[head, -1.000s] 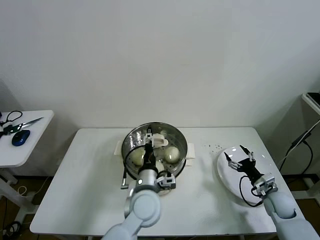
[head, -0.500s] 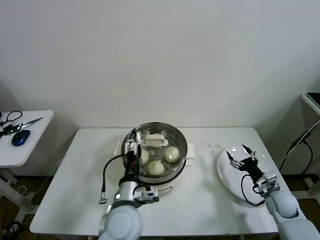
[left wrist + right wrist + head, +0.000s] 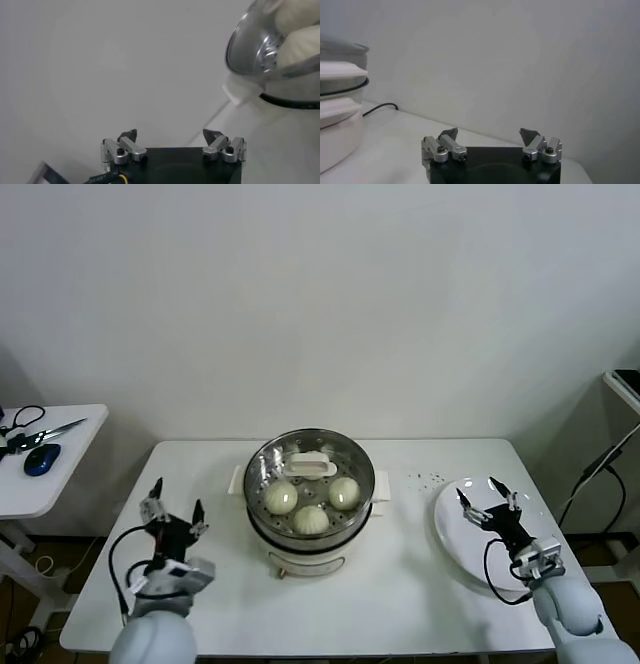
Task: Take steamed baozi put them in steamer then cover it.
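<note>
Steamer (image 3: 310,504) mid-desk (image 3: 400,584), cover (image 3: 310,469) seated over baozi (image 3: 311,519). Left hand (image 3: 172,514) gapes over bare desk; right hand (image 3: 487,499) gapes above plate (image 3: 450,529) near the edge.

Steamer (image 3: 310,529): round polished steel pot on a white electric base with side handles; upright at the middle of the bench (image 3: 400,584).

Cover (image 3: 310,467): clear glass lid, metal rim, white bar handle toward the far side; seated level on the steamer, closing it.

Steamed baozi (image 3: 311,519): smooth cream-white domes, three plainly visible through the glass, clustered close together on the tray; a fourth behind the handle, mostly hidden.
</note>
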Action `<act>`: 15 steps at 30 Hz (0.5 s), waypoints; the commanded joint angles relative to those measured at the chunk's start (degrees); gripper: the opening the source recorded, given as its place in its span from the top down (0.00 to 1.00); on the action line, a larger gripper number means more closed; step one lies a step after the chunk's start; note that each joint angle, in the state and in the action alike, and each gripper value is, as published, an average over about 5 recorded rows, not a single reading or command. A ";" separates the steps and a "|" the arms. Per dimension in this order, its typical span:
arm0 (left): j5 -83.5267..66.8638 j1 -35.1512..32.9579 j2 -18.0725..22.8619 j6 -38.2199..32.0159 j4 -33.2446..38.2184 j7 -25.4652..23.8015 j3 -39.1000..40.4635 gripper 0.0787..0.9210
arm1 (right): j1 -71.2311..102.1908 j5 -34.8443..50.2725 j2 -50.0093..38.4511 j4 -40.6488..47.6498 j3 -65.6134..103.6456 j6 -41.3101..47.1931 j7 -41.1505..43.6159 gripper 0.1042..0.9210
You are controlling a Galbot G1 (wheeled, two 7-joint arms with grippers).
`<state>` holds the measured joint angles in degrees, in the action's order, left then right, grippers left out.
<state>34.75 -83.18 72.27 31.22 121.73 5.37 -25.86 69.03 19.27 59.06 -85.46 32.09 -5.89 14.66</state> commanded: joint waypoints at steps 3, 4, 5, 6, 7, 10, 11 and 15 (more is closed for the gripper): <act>-41.62 -8.44 7.48 -43.68 -15.33 0.25 -19.99 0.12 | 6.11 1.69 2.37 -6.14 2.90 -0.09 -0.18 0.12; -42.18 -8.56 7.51 -44.40 -16.15 -0.07 -19.88 0.12 | 6.47 2.09 2.50 -6.40 3.01 -0.12 -0.16 0.12; -42.75 -8.72 7.50 -44.90 -16.62 -0.28 -19.74 0.12 | 6.86 2.45 2.63 -6.69 3.14 -0.15 -0.12 0.12; -43.19 -8.90 7.49 -45.13 -16.70 -0.34 -19.62 0.12 | 7.23 2.67 2.74 -6.94 3.25 -0.17 -0.06 0.12; -43.54 -9.08 7.49 -45.12 -16.56 -0.35 -19.54 0.12 | 7.55 2.78 2.84 -7.13 3.35 -0.19 -0.01 0.12; -44.26 -9.41 7.56 -44.60 -15.86 -0.50 -19.38 0.12 | 8.09 2.82 3.08 -7.25 3.47 -0.33 0.14 0.12; -44.35 -9.42 7.56 -44.32 -15.67 -0.65 -19.34 0.12 | 8.14 2.82 3.15 -7.19 3.49 -0.39 0.19 0.12; -44.16 -8.98 7.47 -42.77 -15.25 -1.22 -19.24 0.12 | 8.43 3.00 3.21 -7.14 3.57 -0.54 0.73 0.12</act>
<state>0.88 -90.35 77.99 -2.16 110.47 5.08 -40.59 75.09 21.30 61.70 -90.74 34.92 -6.27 14.83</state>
